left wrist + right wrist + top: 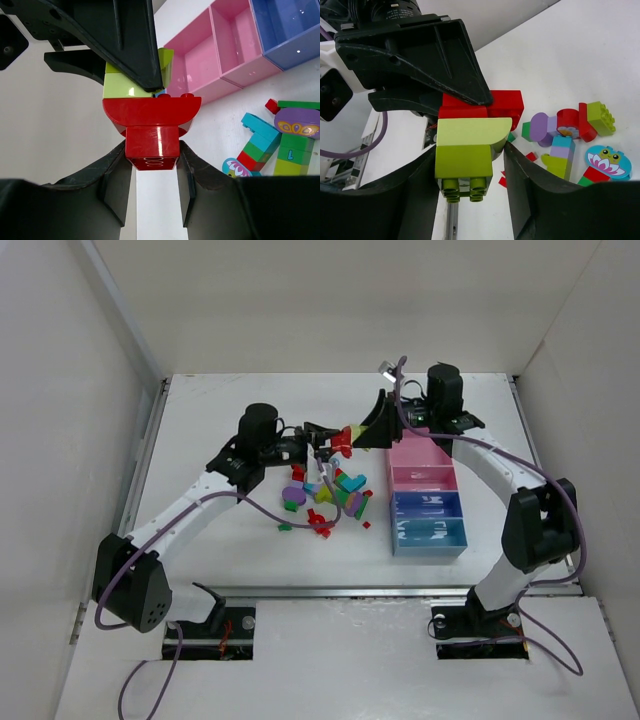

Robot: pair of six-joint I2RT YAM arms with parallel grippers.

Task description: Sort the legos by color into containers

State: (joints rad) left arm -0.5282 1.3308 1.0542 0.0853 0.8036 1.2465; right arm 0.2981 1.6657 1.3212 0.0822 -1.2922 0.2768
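- The surface (260, 560) carries everything; the joined pair of bricks is held above it, just beside the far end of the containers.
- The containers (428, 548) form one strip of pink and blue bins, open on top, right of the pile.
- The loose legos (330, 495) lie heaped together near the strip: red, green, teal, purple, lime.
- The red brick (152, 140), glossy with a curved top, is clamped at its flat sides by the left fingers (115, 185).
- The lime brick (465, 150), studs showing, sits between the right fingers (410, 200); we cannot tell whether they pinch it.
- We judge these bricks light, stiff and slick, press-fitted together; flat opposite sides give the surest hold, and parting them likely needs a firm pull.
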